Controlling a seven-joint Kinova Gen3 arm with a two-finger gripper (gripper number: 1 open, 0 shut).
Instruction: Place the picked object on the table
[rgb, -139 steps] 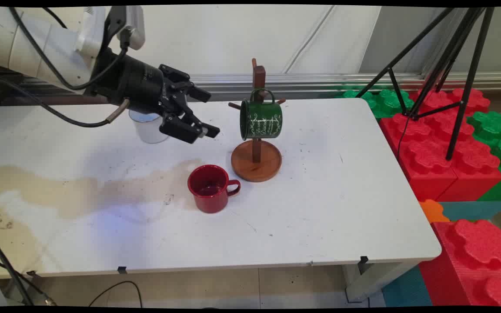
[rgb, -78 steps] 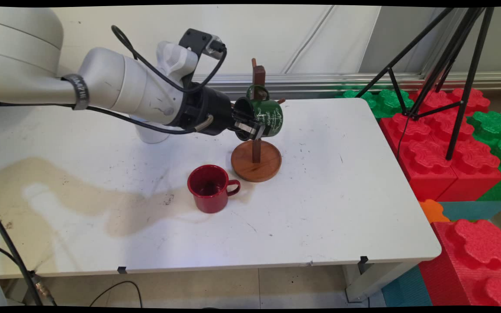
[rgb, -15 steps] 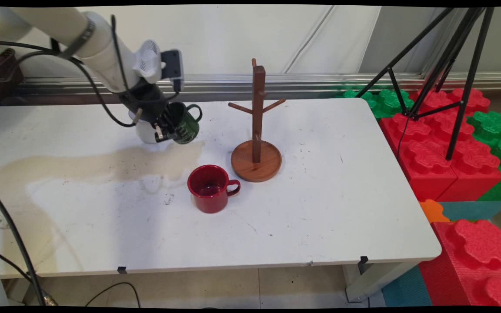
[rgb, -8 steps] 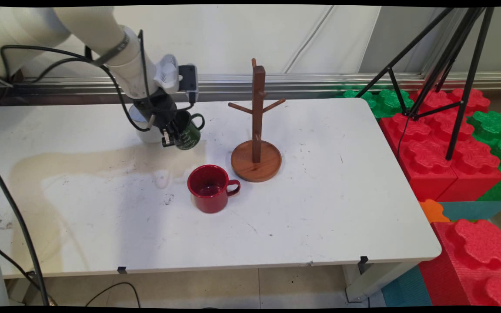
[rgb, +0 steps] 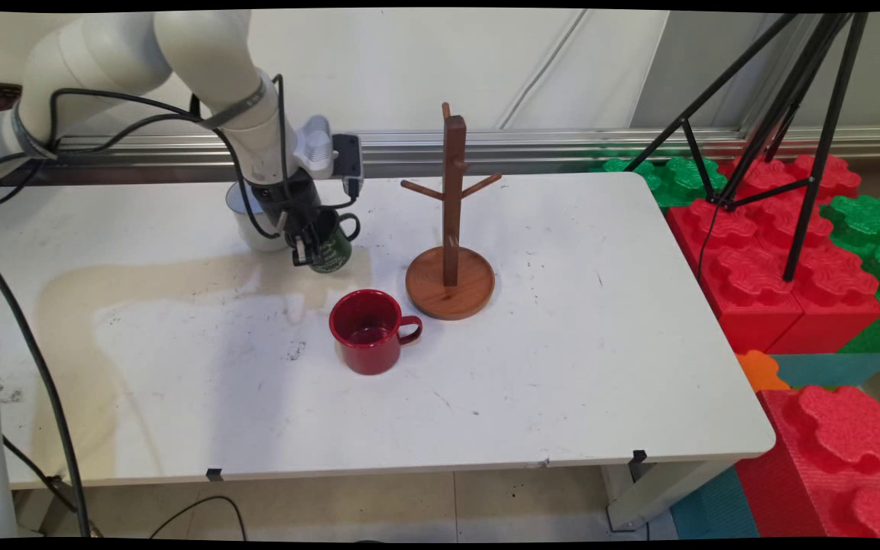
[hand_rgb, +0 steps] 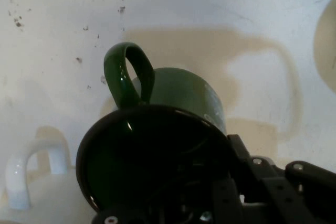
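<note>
In the main view the tool (rgb: 310,246) pinches the rim of a green mug (rgb: 331,246), holding it low over the tabletop (rgb: 562,367), just right of a white mug (rgb: 250,221) at the far left; a red mug (rgb: 368,331) stands nearer, and a wooden mug tree (rgb: 451,221) stands to the right, well apart from the green mug. In the hand view the green mug (hand_rgb: 173,129) fills the middle with its handle up, one finger (hand_rgb: 247,166) on its rim, the white mug's handle (hand_rgb: 31,174) close at the lower left.
</note>
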